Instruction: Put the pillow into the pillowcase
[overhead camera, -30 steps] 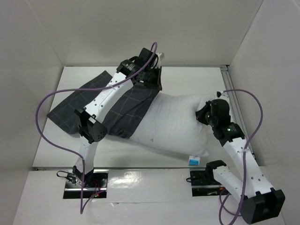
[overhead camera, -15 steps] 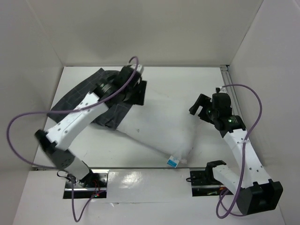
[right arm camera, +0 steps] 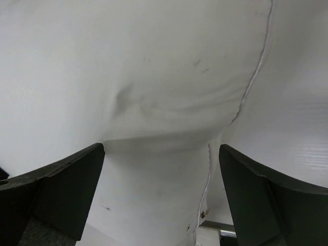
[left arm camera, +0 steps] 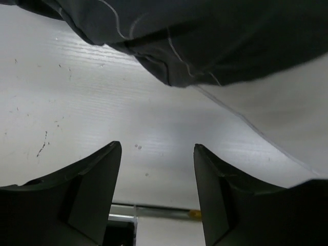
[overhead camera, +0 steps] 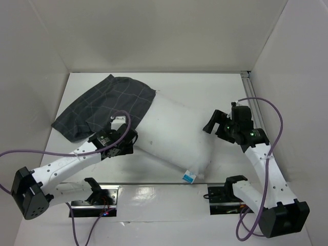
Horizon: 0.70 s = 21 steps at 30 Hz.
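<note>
Both stand open and empty — left pincer [left arm camera: 156,154], right pincer [right arm camera: 161,148] — so the pillow [overhead camera: 174,136], only partly in the pillowcase [overhead camera: 102,105], may slip out.

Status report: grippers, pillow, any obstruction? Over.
Left gripper open, empty. Right gripper open, empty. Pillow far-left end covered by pillowcase, most exposed. No obstruction seen.

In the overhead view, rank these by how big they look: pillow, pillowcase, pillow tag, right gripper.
1. pillow and pillowcase: their visible areas look about alike, too close to rank.
2. right gripper.
3. tag, clearly smallest.
</note>
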Motion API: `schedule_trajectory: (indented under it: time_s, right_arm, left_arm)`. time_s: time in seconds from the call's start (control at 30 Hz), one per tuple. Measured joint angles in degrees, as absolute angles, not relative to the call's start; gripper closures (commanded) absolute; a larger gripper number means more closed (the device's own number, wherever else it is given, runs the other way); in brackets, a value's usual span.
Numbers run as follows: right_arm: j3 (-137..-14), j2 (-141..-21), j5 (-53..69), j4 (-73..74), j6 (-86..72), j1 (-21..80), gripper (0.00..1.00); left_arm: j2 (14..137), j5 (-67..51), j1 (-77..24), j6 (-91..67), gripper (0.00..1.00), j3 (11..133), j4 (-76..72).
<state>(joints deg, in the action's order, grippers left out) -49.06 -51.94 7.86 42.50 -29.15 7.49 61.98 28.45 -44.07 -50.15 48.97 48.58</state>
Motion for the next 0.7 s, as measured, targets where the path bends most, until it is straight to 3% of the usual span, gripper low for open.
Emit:
schedule_trajectory:
  time_s: [0.3, 0.7]
  right_arm:
    - [-47.2, -51.9, 15.4, 47.0, -27.14, 7.46, 0.0]
    - [-50.11, -51.99, 18.87, 55.33, -21.82, 7.88, 0.0]
  left_arm:
    - [65.54, 34.39, -38.52, -50.59, 0.35, 47.16, 36.25]
    - [74.0, 32.21, -32.62, -47.9, 0.57, 51.2, 32.42]
